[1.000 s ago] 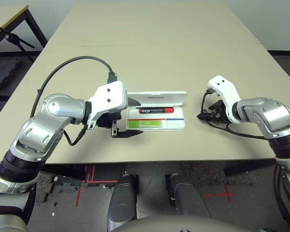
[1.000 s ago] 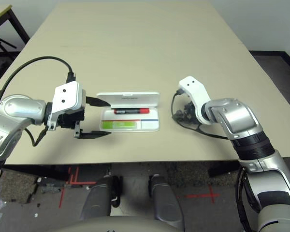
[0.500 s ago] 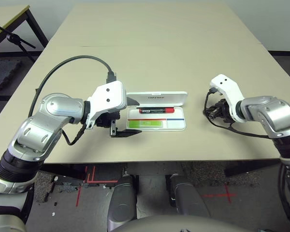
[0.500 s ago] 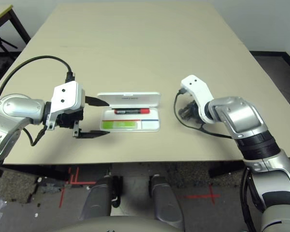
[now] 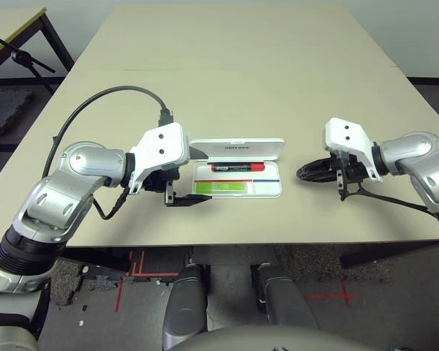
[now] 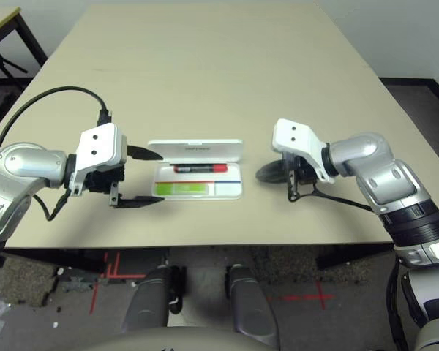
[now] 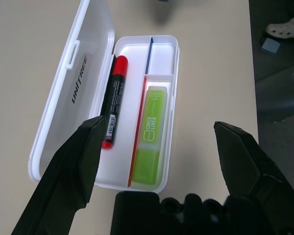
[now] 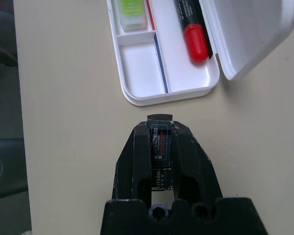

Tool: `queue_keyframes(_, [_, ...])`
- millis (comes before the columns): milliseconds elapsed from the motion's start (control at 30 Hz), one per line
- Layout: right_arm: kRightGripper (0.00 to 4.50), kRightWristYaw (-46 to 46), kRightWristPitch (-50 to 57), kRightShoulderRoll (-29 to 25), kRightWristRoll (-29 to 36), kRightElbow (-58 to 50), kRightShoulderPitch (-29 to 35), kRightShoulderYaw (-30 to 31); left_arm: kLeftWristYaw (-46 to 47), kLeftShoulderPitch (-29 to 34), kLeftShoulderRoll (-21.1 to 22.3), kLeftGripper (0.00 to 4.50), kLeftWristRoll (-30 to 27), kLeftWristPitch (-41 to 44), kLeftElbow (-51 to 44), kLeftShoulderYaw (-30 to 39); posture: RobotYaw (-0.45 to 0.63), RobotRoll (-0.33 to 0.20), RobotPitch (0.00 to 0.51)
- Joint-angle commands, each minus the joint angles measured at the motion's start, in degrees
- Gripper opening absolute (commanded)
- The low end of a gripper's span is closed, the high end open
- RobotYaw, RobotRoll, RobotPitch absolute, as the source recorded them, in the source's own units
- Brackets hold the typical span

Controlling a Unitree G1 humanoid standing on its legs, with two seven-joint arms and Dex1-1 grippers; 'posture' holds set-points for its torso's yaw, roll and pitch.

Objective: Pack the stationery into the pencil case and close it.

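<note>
Since a second ago the right gripper (image 8: 160,147) has swung round to aim at the flat white hinged plastic pencil case (image 5: 237,189), which lies open at centre frame. Its fingers are clamped on the small dark grey-black block (image 8: 161,152). The black marker with red cap (image 7: 112,107) and lime-green highlighter pen (image 7: 151,134) already lie inside. The left gripper (image 7: 161,147) hovers at the case's left end, fingers spread apart. The block probably goes in next, then the lid closes.

Bare table (image 5: 296,194) between block-carrying right gripper (image 5: 304,174) and pencil case (image 5: 238,179).
</note>
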Motion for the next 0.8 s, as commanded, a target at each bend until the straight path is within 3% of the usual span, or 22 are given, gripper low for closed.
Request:
queue_keyframes(33, [0.29, 1.71, -0.63, 1.41, -0.85, -0.98, -1.25, 1.52, 0.11, 1.11, 0.76, 4.5, 0.49, -0.34, -0.38, -0.02, -0.01, 0.0, 0.126])
queue_keyframes(533, [0.29, -1.84, -1.41, 11.26, -6.81, 0.68, -4.33, 5.55, 1.07, 2.44, 1.05, 4.5, 0.8, 0.19, -1.27, 0.15, 0.0, 0.0, 0.127])
queue_keyframes(800, [0.29, -1.67, -2.85, 13.63, -8.03, 2.3, -4.51, 6.68, 1.55, 3.31, 1.64, 4.5, 0.85, 0.22, -1.6, 0.29, 0.01, 0.0, 0.125])
